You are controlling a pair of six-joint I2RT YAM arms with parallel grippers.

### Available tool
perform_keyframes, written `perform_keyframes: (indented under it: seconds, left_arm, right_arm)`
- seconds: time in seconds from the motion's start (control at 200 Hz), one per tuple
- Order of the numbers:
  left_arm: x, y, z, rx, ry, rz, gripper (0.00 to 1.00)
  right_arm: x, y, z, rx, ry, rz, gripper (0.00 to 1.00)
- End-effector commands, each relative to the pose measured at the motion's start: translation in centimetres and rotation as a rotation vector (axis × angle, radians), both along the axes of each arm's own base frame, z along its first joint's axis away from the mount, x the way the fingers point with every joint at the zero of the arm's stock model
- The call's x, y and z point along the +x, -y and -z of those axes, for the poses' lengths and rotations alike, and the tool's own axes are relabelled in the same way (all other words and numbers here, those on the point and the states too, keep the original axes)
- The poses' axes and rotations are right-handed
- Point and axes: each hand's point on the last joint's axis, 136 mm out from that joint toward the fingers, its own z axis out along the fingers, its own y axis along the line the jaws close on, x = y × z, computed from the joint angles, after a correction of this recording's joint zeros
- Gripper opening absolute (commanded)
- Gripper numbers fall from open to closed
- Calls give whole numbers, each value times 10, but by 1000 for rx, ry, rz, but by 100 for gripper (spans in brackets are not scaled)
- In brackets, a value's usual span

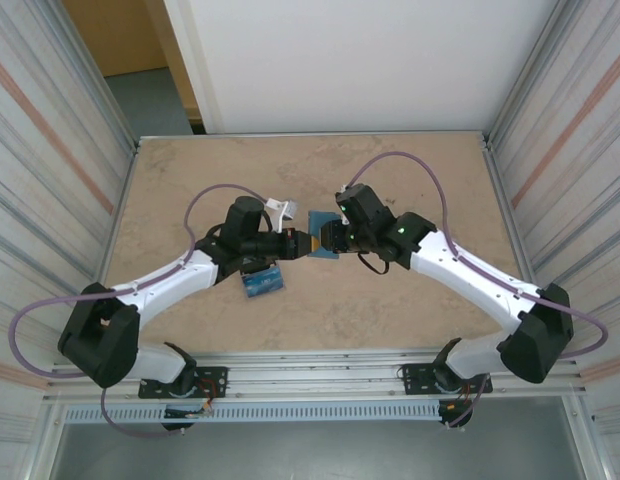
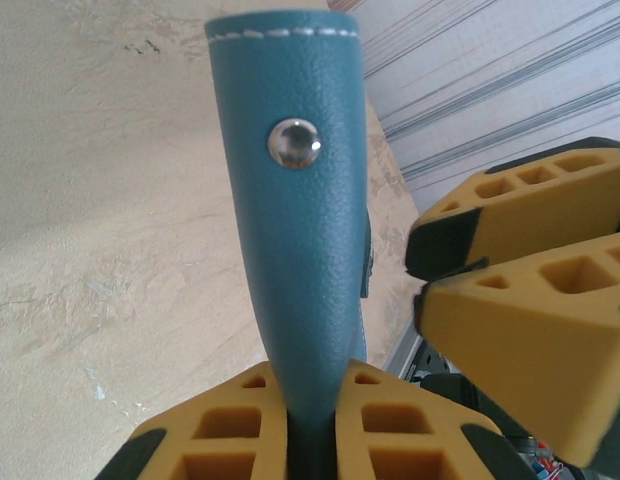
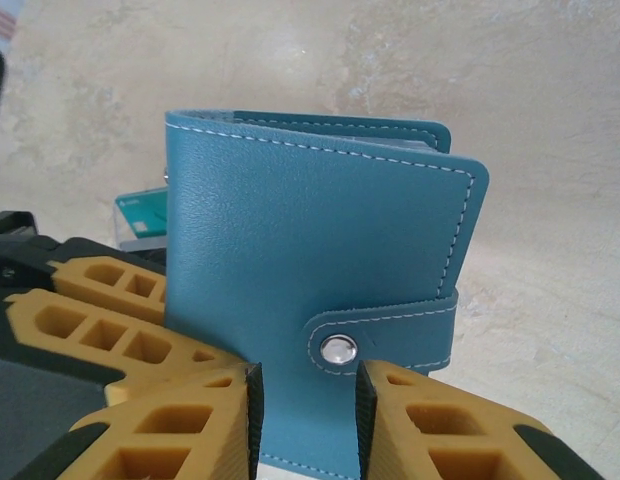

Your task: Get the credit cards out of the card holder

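The card holder is a steel-blue wallet, folded shut, its tab snapped down on a metal stud. In the left wrist view the card holder stands edge-on, and my left gripper is shut on its lower end. My right gripper faces the wallet's flat side with its jaws a little apart, either side of the stud, and nothing clamped between them. Both grippers meet at the wallet in mid-table. A blue credit card lies on the table behind the wallet, under my left arm.
The small white object just behind my left wrist is its camera mount. The right fingers hang close beside the wallet in the left wrist view. Striped metal walls flank the beige tabletop.
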Motion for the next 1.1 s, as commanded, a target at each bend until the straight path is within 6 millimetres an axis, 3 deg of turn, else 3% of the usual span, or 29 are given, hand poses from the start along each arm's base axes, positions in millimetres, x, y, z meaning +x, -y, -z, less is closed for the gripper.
perform_keyframes:
  seconds: [0.0,0.536,1.097]
  left_arm:
    - [4,9,-24,-44,75,35,0]
    - [1,14,-26,-67,71,60,0]
    - [-1,10,-25,-58,72,48,0]
  right_arm:
    - [5,-3,-2,-31,19,-9,31]
    - [18,1,19,-182,38,41,35]
    - [22,13,21,-228,52,92,13]
